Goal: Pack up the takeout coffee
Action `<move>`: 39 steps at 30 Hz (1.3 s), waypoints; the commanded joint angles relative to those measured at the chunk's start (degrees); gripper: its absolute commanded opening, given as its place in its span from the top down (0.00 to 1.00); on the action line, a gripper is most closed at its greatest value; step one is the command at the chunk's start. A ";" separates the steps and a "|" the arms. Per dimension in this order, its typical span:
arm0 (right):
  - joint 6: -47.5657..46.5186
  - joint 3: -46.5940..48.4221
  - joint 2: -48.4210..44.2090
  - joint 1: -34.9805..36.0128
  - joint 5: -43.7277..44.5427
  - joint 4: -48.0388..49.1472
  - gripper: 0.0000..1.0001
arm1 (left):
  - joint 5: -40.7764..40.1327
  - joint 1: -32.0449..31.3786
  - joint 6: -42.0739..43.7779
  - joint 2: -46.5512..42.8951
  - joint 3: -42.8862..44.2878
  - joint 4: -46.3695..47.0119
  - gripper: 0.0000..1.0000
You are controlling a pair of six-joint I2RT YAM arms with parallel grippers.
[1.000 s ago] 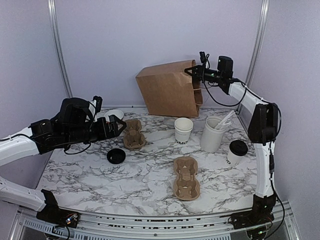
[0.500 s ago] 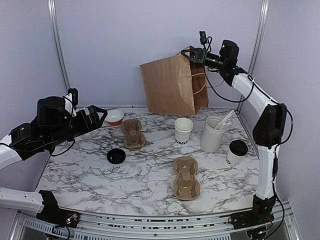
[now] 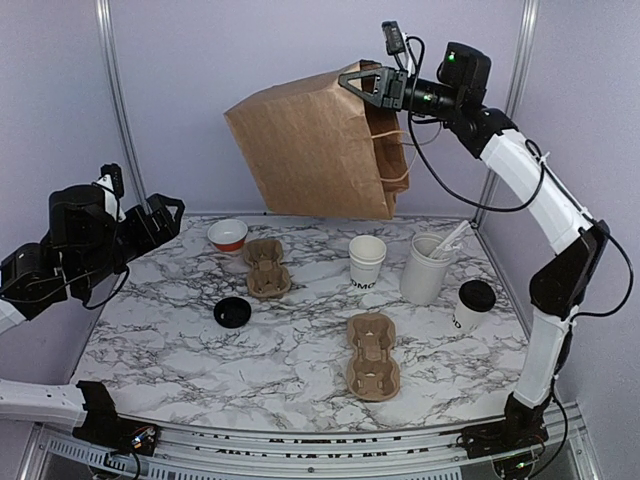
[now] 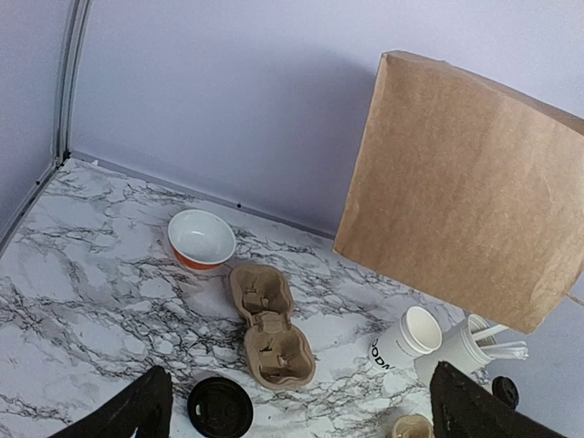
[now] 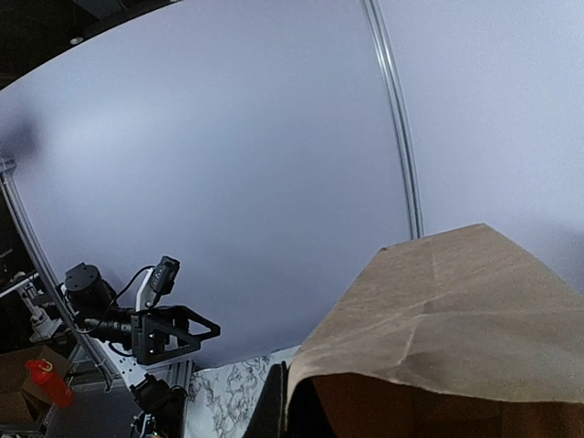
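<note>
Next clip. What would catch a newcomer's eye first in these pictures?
The big brown paper bag hangs tilted in the air over the back of the marble table, its top edge pinched by the shut right gripper. Down on the table, the small white paper cup with a round black lid stands near the right edge, and the left gripper hovers open and empty at the left.

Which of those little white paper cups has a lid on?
The takeout coffee near the table's right edge, capped in black; the other cup, left of the tumbler, stands open.
</note>
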 commanded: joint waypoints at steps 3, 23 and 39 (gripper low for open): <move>-10.98 -0.31 -5.86 6.87 5.26 -16.46 1.00 | -4.40 0.32 -0.51 -0.61 4.89 -3.10 0.01; -28.03 -7.68 -14.19 26.30 18.24 -47.17 1.00 | 2.33 0.74 -2.55 -0.47 11.09 -17.44 0.01; -34.15 -9.24 -12.37 35.66 26.33 -50.93 1.00 | 25.39 6.34 -3.21 2.51 6.18 -23.78 0.01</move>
